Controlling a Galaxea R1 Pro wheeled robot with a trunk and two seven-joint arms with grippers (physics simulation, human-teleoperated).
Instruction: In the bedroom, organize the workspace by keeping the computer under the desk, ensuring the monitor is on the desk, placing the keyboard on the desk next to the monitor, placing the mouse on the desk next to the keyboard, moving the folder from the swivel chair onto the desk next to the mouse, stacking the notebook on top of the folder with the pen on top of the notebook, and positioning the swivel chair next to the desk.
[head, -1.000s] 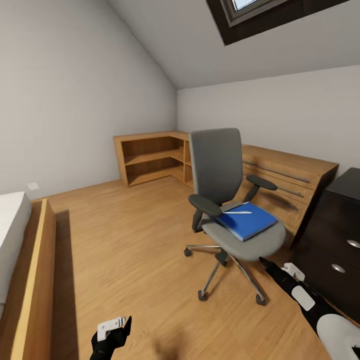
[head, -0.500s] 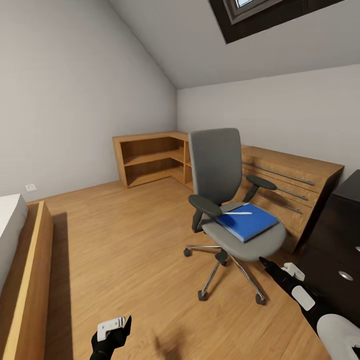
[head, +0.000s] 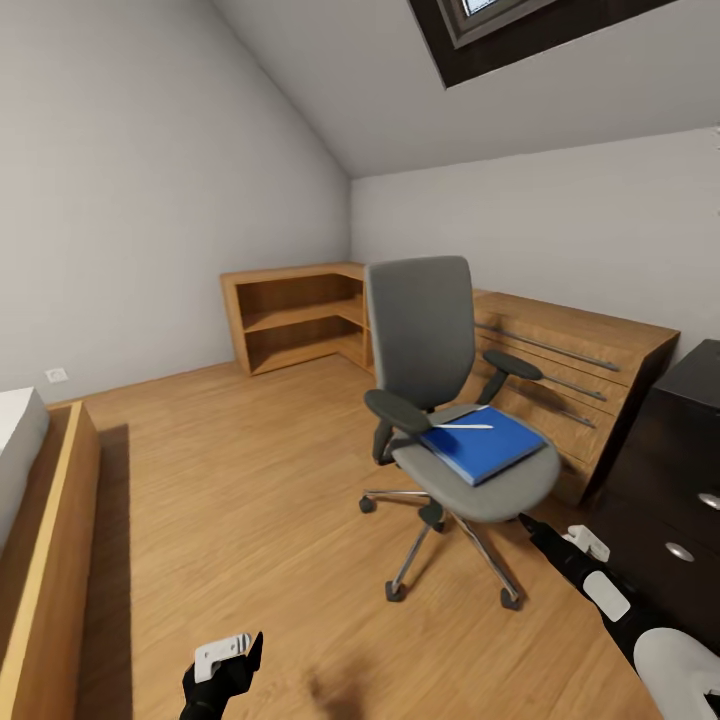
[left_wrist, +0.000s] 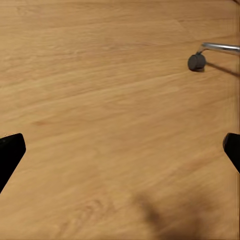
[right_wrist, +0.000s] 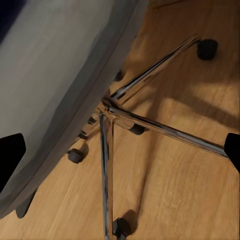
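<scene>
The grey swivel chair (head: 440, 400) stands on the wooden floor, right of centre in the head view. On its seat lies the blue folder (head: 485, 447) with the whitish pen (head: 463, 427) on top. The notebook is hidden. The desk's black drawers (head: 672, 470) with silver knobs show at the right edge. My right gripper (head: 527, 522) is open, just right of the seat's front edge. The right wrist view has my right gripper (right_wrist: 120, 155) looking under the seat (right_wrist: 55, 75) at the chrome base (right_wrist: 115, 112). My left gripper (head: 245, 650) is open and low over bare floor; in its wrist view my left gripper (left_wrist: 120, 155) faces a chair caster (left_wrist: 196, 61).
Low wooden shelving (head: 300, 315) fills the far corner, and a wooden drawer unit (head: 570, 365) runs along the right wall behind the chair. A bed with a wooden frame (head: 50, 520) lines the left edge. Open floor (head: 250, 470) lies between the bed and the chair.
The whole head view has shifted a little, so the chair and the bed sit further left in the picture. Both arms hold the same pose, grippers still open.
</scene>
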